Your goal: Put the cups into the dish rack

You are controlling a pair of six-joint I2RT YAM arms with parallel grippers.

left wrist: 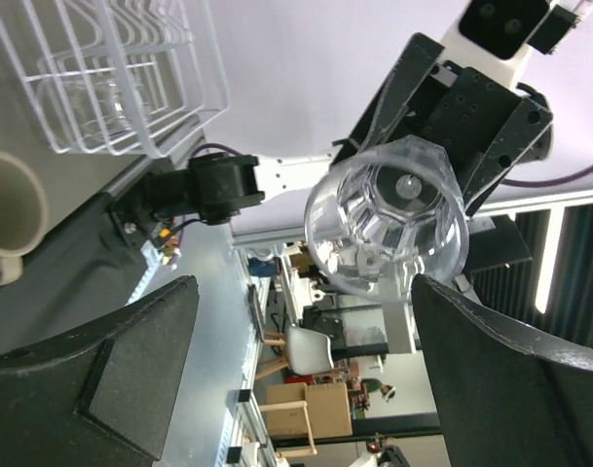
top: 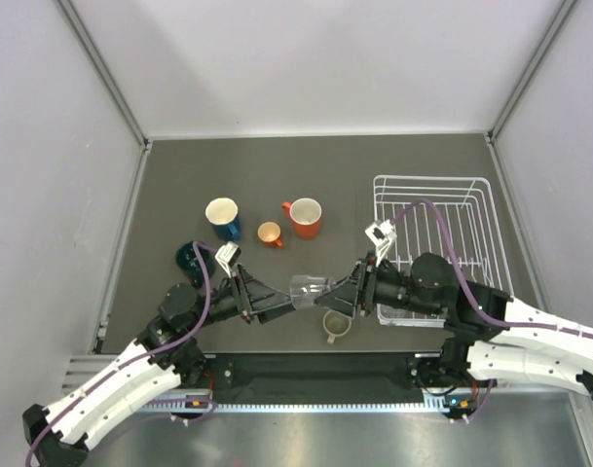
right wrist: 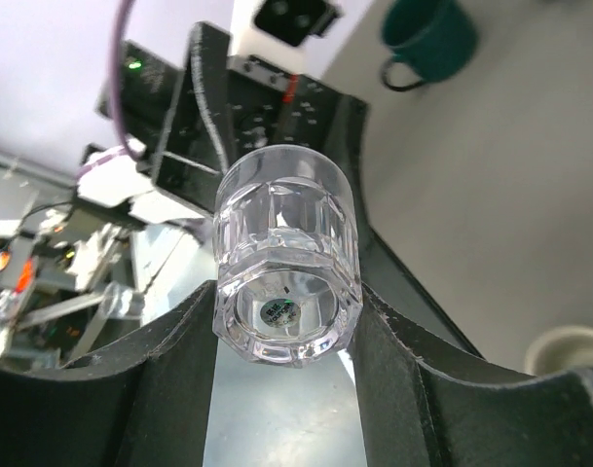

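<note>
The right gripper (right wrist: 286,297) covers 2 sides of the clear glass (right wrist: 286,243). Beyond it, the dark green cup (right wrist: 427,39) is cut by the top edge. Right of its fingers, the beige mug (right wrist: 574,350) shows only a slice of rim. In the left gripper's view, the dish rack (left wrist: 179,117) runs off the frame. From above, the right arm (top: 427,282) hides the rack's near corner.

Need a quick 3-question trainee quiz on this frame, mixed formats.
1. Which arm's jaws clamp the clear glass?
2. True or false: the beige mug stands on the table, outside the dish rack.
3. Which of these stands nearest the dish rack? A blue mug, B large orange mug, C dark green cup.
Key: 1 the right arm's jaws; 2 true; 3 B.
</note>
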